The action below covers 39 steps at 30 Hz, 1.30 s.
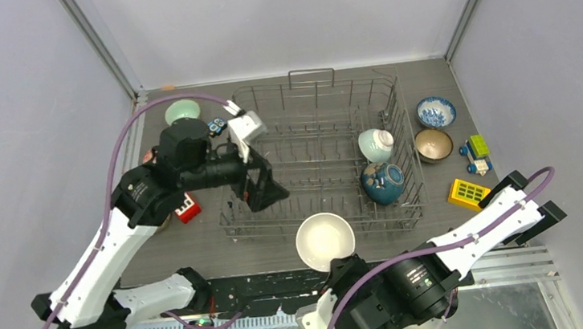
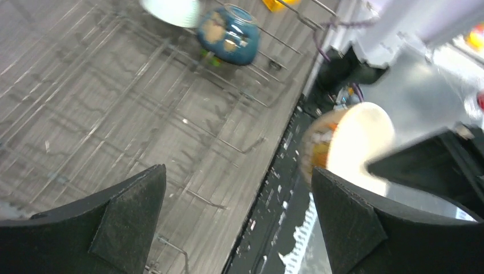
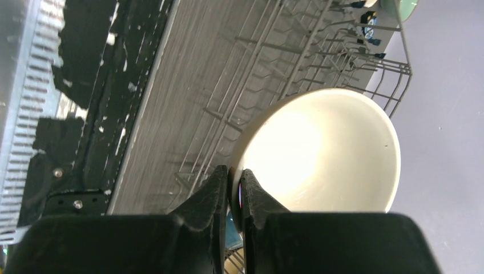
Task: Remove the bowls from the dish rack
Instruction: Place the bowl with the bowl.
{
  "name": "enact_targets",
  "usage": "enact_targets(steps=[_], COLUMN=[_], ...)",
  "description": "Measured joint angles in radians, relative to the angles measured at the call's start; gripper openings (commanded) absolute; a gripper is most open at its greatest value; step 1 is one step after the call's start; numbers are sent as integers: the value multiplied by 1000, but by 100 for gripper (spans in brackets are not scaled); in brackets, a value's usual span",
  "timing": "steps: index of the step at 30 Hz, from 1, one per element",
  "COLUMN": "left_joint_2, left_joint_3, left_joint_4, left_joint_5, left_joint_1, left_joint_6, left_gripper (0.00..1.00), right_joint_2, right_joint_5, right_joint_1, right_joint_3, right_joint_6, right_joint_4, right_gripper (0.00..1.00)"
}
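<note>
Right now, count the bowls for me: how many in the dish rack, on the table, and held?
In the dish rack: 2 (white-teal bowl, dark blue bowl)
On the table: 6 (mint green bowl, blue-white bowl, tan bowl, red-patterned bowl, two cream bowls)
In the right hand: 1 (cream bowl)
Total: 9

Plain pale lilac walls [image 1: 22, 77] enclose a dark grey wood-grain table [image 1: 425, 79] under even light.

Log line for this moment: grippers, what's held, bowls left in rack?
right gripper: shut on cream bowl rim | left gripper: open, over dish rack | in rack: white-teal bowl, dark blue bowl
</note>
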Motion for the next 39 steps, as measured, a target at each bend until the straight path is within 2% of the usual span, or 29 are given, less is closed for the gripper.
enact_targets(steps=[6, 10, 18, 27, 30, 36, 39], left_joint_2=[138, 262, 390, 429, 447, 476, 476], left_joint_3=[212, 304, 335, 370, 370, 369, 368], left_joint_4=[-209, -332, -452, -482, -483, -480, -479], left_joint_5=[-262, -414, -529, -539, -541, -534, -529], left_joint_1=[-373, -508, -584, -610, -619, -634, -637], left_joint_6=[110, 134, 136, 136, 134, 125, 122], left_gripper=[91, 86, 72, 67, 61, 39, 35], right_joint_2=[5, 16, 45, 45, 45, 45, 46], right_joint_5=[1, 0, -15, -12, -11, 1, 7], right_joint_1=[13, 13, 13, 13, 13, 13, 12], right_joint_3=[-29, -21, -14, -14, -14, -14, -14], right_joint_6=[7, 14, 19, 19, 19, 18, 18], right_joint_4=[-37, -43, -42, -40, -40, -30, -27], right_gripper=[1, 1, 1, 1, 1, 1, 1])
